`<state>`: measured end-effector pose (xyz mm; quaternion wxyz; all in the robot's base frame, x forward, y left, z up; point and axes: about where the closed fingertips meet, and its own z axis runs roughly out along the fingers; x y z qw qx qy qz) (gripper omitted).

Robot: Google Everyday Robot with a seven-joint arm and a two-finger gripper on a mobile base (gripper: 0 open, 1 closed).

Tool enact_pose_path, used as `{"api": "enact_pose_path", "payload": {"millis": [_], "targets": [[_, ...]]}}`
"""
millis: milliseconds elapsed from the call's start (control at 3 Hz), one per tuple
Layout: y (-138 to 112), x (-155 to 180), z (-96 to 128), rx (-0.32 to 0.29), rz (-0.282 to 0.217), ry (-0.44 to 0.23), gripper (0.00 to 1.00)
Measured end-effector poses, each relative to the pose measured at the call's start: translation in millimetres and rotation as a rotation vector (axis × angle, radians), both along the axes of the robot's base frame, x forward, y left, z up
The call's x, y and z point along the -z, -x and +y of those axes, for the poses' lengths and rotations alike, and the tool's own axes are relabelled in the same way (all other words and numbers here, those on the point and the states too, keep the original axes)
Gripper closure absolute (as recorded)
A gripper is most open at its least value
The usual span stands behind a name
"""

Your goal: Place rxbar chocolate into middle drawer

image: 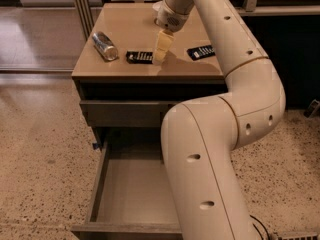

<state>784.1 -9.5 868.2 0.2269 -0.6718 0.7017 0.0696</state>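
Observation:
The rxbar chocolate [138,57], a black bar with white markings, lies flat on the cabinet top [125,34] near its front edge. My gripper [160,54] hangs pointing down just right of this bar, its tip close to the cabinet top and beside the bar's right end. It holds nothing that I can see. The middle drawer [131,194] stands pulled out below, showing a bare flat bottom. My large arm crosses its right side and hides that part.
A second dark bar [201,51] lies to the right of the gripper. A silver can [105,45] lies on its side at the left. A white bowl [158,6] sits at the back, partly behind my arm. A closed drawer front [122,112] is above the open one.

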Motion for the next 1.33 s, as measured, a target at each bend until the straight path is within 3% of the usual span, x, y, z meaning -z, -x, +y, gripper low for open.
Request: {"api": "enact_pose_path", "payload": {"millis": [667,1000,1333], "targets": [[0.7,18.8,19.9,-0.046,0.029,0.028,0.00],[4.1,37.2,32.0,-0.081,0.069,0.052,0.00],[4.1,37.3,32.1,-0.081,0.069,0.052,0.00]]}}
